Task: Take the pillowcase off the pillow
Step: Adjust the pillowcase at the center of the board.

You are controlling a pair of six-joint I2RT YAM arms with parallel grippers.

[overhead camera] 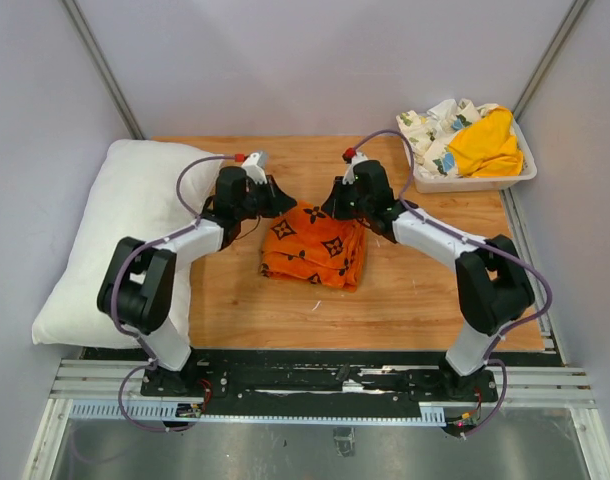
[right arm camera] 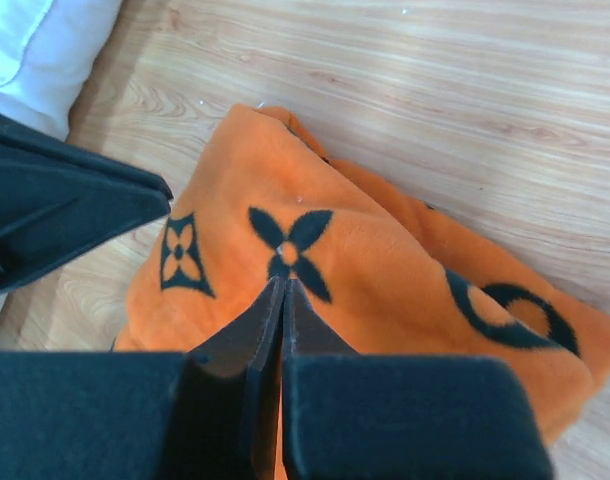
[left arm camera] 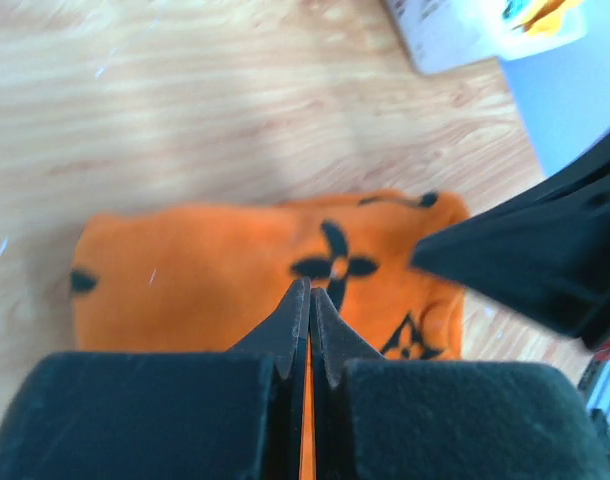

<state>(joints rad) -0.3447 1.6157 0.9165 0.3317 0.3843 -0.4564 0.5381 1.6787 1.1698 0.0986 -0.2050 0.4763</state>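
Orange pillowcase (overhead camera: 315, 248) lies folded on tabletop (overhead camera: 415, 290), near pillow (overhead camera: 100, 200). Left end effector (left arm camera: 310, 290), right end effector (right arm camera: 285, 285) pressed together above it (nothing visibly pinched). Likely soft, limp; pinch loose edge.

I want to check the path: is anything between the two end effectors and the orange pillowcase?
Nothing visible. Both the left end effector and the right end effector sit shut right over the folded pillowcase; the pillow lies apart at the left.

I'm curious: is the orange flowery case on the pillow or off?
Off. The orange black-patterned fabric pillowcase lies bunched apart from the plump white pillow.
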